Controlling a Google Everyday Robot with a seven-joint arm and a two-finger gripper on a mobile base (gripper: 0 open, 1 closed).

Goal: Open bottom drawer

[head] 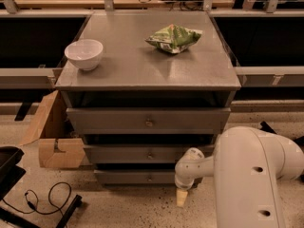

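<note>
**Q:** Where are the bottom drawer (128, 177) and the gripper (182, 197)?

**A:** Drawer: lowest, narrowest front of the cabinet (142, 75), apparently closed, brass knob (149, 178) at centre. Gripper: low near the floor, right of the knob, below the front's right end. Whether it is spread or pressed together cannot be told.

**Q:** How is the step done well?

**A:** Probably by rising slightly, shifting left, closing on the knob and pulling straight outward. The floor in front offers room; the cardboard box (57, 151) and cable (45, 198) lie well to the left.
</note>
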